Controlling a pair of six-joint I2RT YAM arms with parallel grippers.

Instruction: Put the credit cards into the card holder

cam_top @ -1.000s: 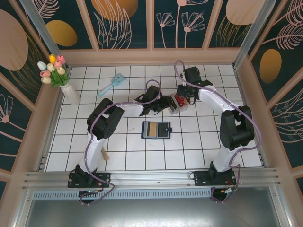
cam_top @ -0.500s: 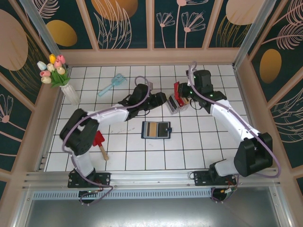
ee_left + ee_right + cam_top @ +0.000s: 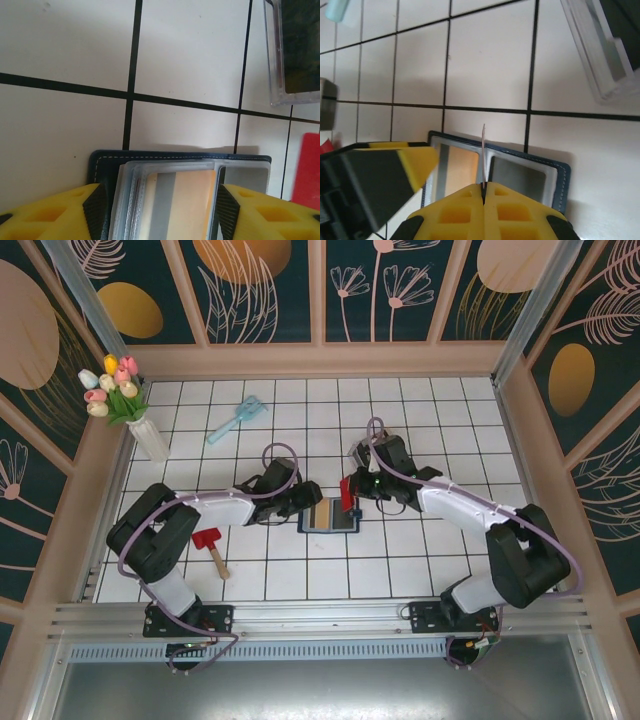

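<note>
Card holder open, one tan card seated. Right gripper pinches the red card above it (left gripper spread, straddling); insertion pending.

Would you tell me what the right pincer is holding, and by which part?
The right pincer pinches a red card by one end.

A: Any text, logos or numbers to log?
B: None legible. The tan-gold card in the card holder shows plain stripes, with no characters.
A: And the red card?
B: Its face is blank at the left wrist, and at the right wrist it's edge-on. Nothing can be read.
</note>
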